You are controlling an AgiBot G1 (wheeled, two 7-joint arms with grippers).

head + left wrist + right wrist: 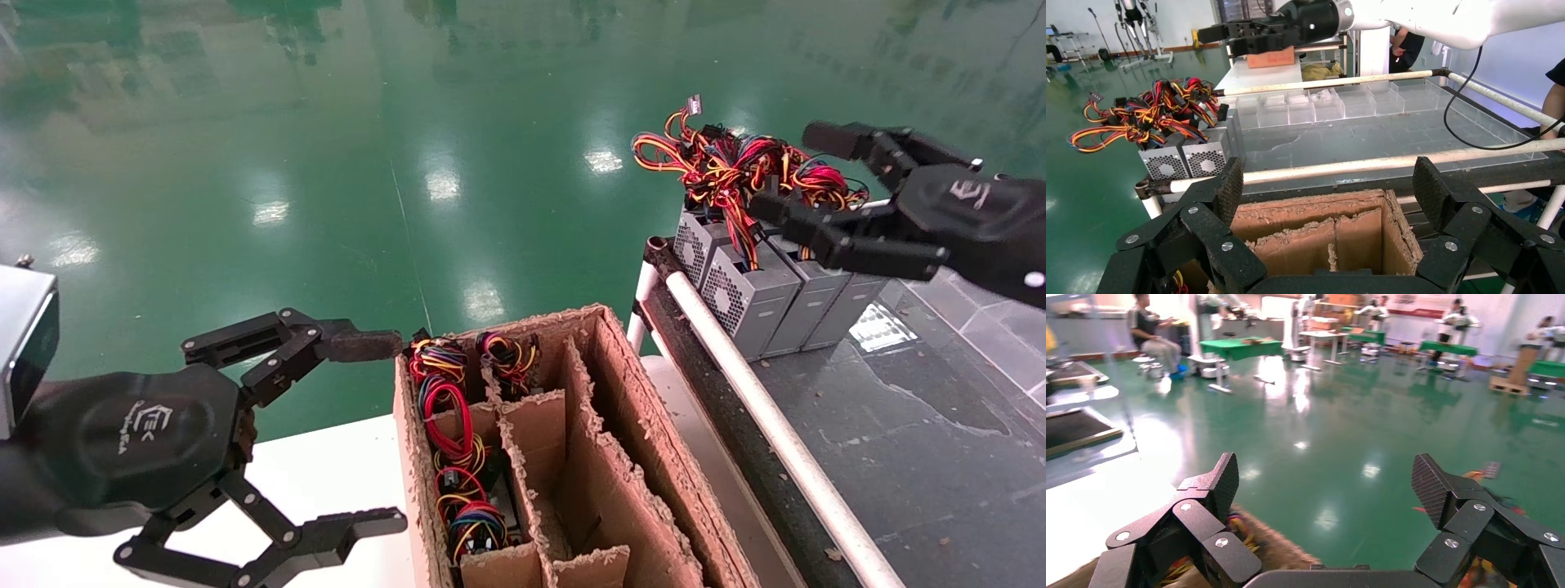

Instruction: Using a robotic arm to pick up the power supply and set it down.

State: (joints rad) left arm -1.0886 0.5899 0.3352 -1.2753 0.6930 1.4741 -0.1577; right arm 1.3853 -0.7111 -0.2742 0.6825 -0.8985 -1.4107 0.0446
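Jaws spread wide on both arms and holding nothing; the right gripper (805, 192) hangs above the power supply (748, 294) standing on the right bench (899, 425), probably having set it down; the left gripper (359, 429) waits beside the carton (645, 441), likely ready for another.

White logo on left gripper (372, 429) palm: angular emblem with small lettering beneath, letters too small to read. Same white emblem on right gripper (850, 200) palm, likewise unreadable. No legible label on power supplies (756, 294). Carton (621, 457) walls bare, no print. Red strip on far wall in right wrist view, wording not readable. No numbers or signs readable in any view.
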